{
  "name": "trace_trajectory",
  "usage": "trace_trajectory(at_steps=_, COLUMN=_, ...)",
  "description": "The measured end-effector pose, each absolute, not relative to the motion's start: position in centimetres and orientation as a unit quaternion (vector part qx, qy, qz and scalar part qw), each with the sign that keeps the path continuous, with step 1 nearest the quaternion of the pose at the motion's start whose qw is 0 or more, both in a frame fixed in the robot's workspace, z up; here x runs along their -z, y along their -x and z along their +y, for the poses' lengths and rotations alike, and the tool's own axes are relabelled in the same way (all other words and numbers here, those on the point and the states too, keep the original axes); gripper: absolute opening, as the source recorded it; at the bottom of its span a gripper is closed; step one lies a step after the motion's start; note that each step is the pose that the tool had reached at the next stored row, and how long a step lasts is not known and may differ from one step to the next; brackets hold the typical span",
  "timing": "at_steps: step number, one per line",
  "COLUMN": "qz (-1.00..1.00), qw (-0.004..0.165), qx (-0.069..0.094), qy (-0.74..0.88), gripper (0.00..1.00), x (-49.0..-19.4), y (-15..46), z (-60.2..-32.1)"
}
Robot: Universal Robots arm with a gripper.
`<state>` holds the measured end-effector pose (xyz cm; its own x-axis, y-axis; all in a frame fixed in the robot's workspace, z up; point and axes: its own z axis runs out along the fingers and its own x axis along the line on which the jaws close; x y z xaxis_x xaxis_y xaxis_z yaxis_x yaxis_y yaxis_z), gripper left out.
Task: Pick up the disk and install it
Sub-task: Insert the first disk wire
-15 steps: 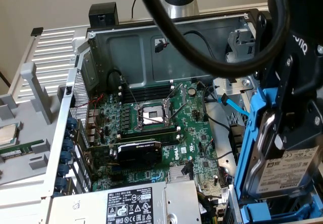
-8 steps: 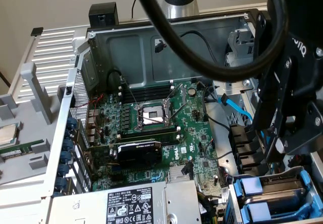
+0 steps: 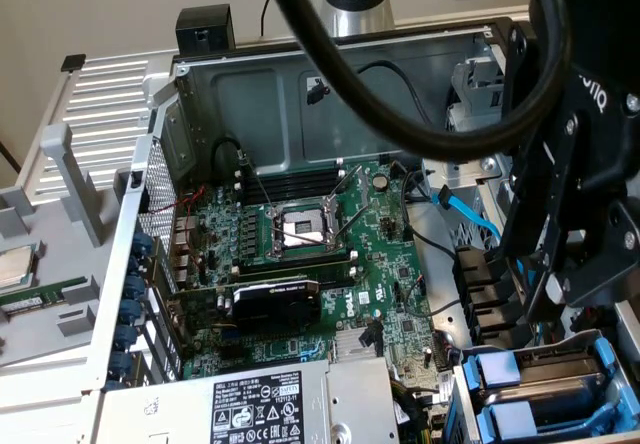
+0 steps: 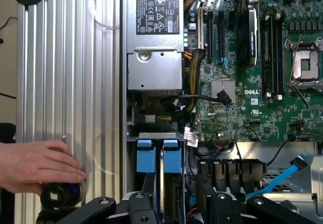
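Two disks in blue plastic carriers stand side by side in the drive bay at the case's corner, their blue tabs [image 3: 497,369] [image 4: 170,156] facing up. My black gripper [image 3: 550,294] [image 4: 176,196] hangs just above this bay at the exterior view's right. Its fingers [image 4: 149,193] stand apart, and the top edge of one disk [image 4: 171,183] shows in the gap between them. The gripper is open and I see nothing carried in it.
The open case holds a green motherboard [image 3: 330,264] with a bare CPU socket [image 3: 300,229], a silver power-supply box [image 3: 250,409] and a loose blue cable [image 3: 470,214]. A thick black hose [image 3: 380,114] crosses the exterior view. A person's hand [image 4: 35,166] rests on the ribbed aluminium table.
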<state>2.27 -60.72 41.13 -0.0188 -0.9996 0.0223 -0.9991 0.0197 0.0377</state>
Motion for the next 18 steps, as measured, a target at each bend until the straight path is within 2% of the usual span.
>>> trace_trajectory(at_steps=18, qz=-0.719, qw=0.02, qx=0.005, qy=-0.695, gripper=0.45, x=-41.18, y=-3.06, z=-60.07)
